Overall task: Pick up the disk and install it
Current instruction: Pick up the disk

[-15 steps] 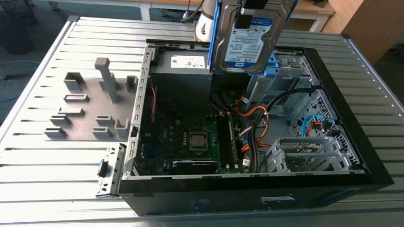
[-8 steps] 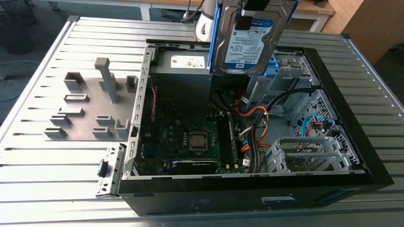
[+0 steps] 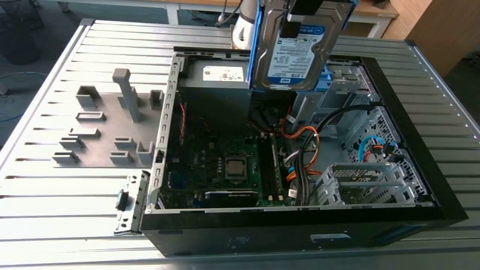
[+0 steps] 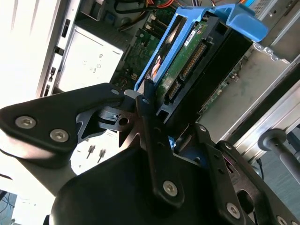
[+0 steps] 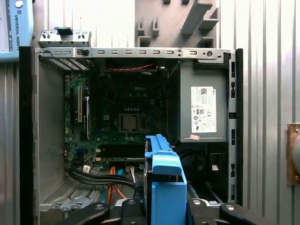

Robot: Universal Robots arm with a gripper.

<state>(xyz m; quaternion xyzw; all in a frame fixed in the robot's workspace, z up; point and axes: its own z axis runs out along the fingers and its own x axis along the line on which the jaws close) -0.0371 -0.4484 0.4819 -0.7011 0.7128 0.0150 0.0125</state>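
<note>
Step in hand: carrying, by my judgement; the disk was off the counter and not yet seated in the computer case.
Hand: the hand was clamped on the disk, with a black finger pressed to each side of the blue bracket in the second wrist view.
Disk position: it hung upright on edge, label facing the exterior camera, above the rear of the open case. It sat over the gap between the power supply and the drive cage and touched neither.
What seating would call for: judged from this pose, the disk would have to be lined up squarely with the cage. It would have to go down without snagging the cables.
Disk make-up: a flat silver metal slab with a glossy white-and-blue label. A green circuit board and connector pins showed on its underside in the second wrist view, and smooth blue plastic rails ran along its edges.
Case: a black shell lined with perforated bare steel; the dark green motherboard lay flat on its floor.
Cables: pliant orange, black and blue bundles, looped loosely.
Counter: ribbed pale aluminium slats carrying a matt grey fixture plate with blocky upright pegs.
</note>
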